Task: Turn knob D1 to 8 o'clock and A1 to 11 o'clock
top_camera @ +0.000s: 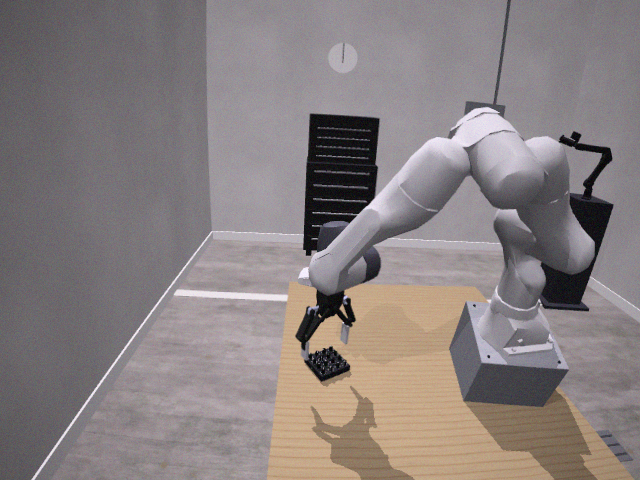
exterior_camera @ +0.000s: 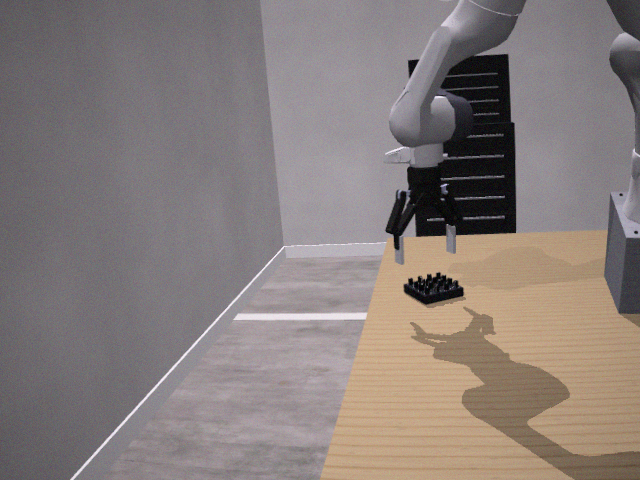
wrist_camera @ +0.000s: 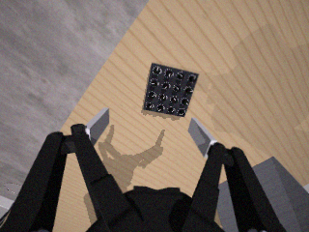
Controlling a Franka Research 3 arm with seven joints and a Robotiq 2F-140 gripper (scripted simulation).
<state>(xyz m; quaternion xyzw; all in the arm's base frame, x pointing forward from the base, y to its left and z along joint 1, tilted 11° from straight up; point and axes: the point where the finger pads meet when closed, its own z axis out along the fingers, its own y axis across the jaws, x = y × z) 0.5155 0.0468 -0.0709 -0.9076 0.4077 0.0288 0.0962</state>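
Note:
The knob box [top_camera: 329, 363] [exterior_camera: 433, 289] [wrist_camera: 170, 91] is a small black square block with a four-by-four grid of black knobs. It stands on the wooden table [top_camera: 413, 413] [exterior_camera: 465, 387] [wrist_camera: 241, 58] near the table's left edge. Its labels and knob lines are too small to read. My gripper [top_camera: 324, 345] [exterior_camera: 424, 250] [wrist_camera: 151, 120] hangs above the box with its fingers spread wide and nothing between them. In the wrist view the box lies ahead of the fingertips, apart from both.
The robot's grey base block [top_camera: 504, 364] [exterior_camera: 622, 258] [wrist_camera: 270, 188] stands on the table to the right of the box. A black drawer cabinet [top_camera: 341, 175] [exterior_camera: 475, 155] stands on the floor behind the table. The table's left edge lies close to the box.

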